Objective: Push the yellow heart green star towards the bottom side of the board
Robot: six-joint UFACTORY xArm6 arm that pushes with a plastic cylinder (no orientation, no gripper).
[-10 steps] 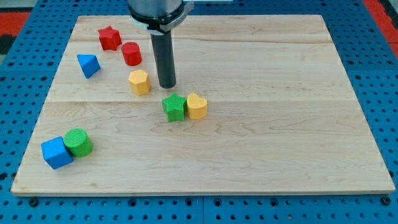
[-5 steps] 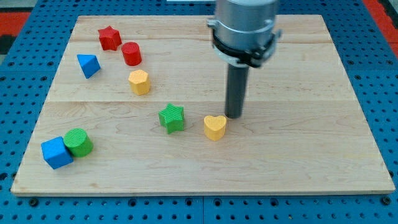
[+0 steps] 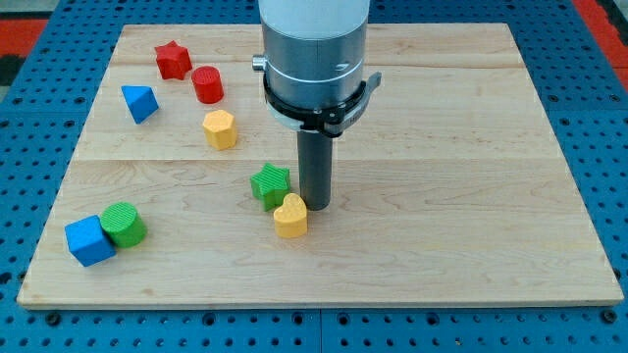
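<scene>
My tip (image 3: 316,205) touches yellow heart (image 3: 290,217) — beside green star (image 3: 270,184).

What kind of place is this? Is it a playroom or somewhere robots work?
Most likely a robot lab bench, not a playroom. A wooden board lies on a blue pegboard table full of holes, and my tip is beside the yellow heart and green star, pushing toy blocks for practice.

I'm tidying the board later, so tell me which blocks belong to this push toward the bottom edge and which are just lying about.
In the job:
- yellow heart
- green star, touching the heart
- my tip, just to the view's right of both

Lying about:
- red star
- red cylinder
- blue triangle
- yellow hexagon
- green cylinder
- blue cube
</scene>
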